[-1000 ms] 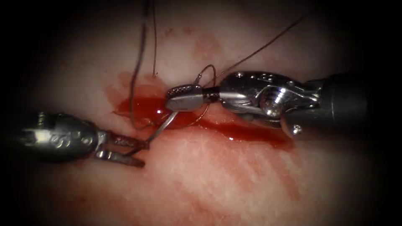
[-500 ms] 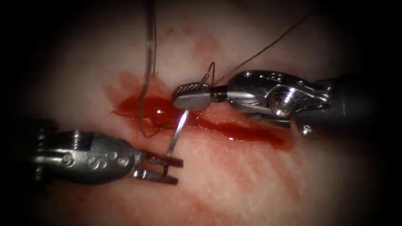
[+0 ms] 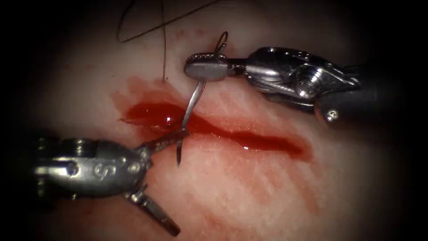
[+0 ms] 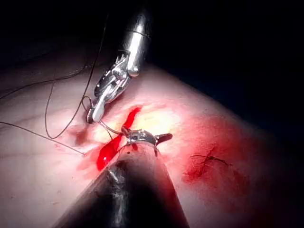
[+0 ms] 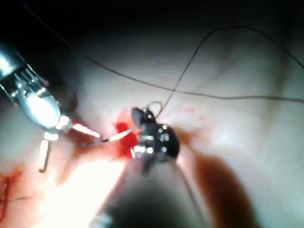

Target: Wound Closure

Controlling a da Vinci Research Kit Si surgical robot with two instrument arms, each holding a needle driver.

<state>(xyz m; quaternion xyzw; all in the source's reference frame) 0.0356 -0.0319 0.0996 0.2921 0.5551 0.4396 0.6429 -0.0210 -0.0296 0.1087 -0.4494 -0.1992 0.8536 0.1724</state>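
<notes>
Here the needle [image 3: 192, 101] hangs clear of the tissue [image 3: 249, 187], crossing above the cut [image 3: 214, 130] with its point just past the lower edge. The right tool [image 3: 206, 69] is clamped on the needle near its swaged end, above the cut; the thread [image 3: 163, 44] runs up from that end and enters the tissue left of the right tool. The left tool [image 3: 169, 147] has its jaws spread wide: one jaw touches the needle shaft close to the point, the other is splayed down and away, so it grips nothing. A sound handover probably calls for the left jaws to close square on the needle body behind the point, sparing the tip. Red fluid [image 3: 263, 142] pools along the cut. In the left wrist view a finished stitch [image 4: 211, 160] lies well apart.
</notes>
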